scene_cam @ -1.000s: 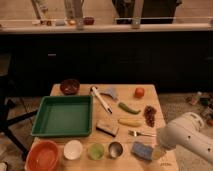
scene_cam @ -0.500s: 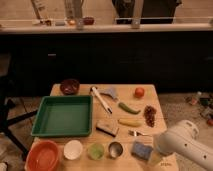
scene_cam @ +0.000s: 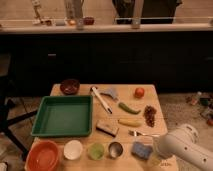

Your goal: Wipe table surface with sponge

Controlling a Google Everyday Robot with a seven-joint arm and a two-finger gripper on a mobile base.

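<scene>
Where the white arm [scene_cam: 187, 150] crosses the near right corner of the table surface [scene_cam: 125, 91], the gripper [scene_cam: 154, 160] is seen low at the near edge, just beside the sponge [scene_cam: 141, 149]; whether it is spread or pressed together cannot be told, and contact with the sponge cannot be made out. The sponge, a small blue-grey block, is found lying flat near the near right corner, between a metal cup [scene_cam: 116, 149] and the gripper. Along the near edge a green cup [scene_cam: 96, 150], a white bowl [scene_cam: 73, 149] and an orange bowl [scene_cam: 44, 155] are lined up towards the near left corner. The left half of the table is taken up by a green tray [scene_cam: 62, 116], with a dark bowl [scene_cam: 70, 86] placed behind it at the far left corner. A white-handled spatula [scene_cam: 101, 99] is laid at the middle, and a brown-and-tan block [scene_cam: 107, 128] nearer. On the right side a tomato [scene_cam: 139, 92], a green vegetable [scene_cam: 128, 108], grapes [scene_cam: 149, 115], a banana [scene_cam: 129, 122] and a fork [scene_cam: 142, 133] are spread out.
</scene>
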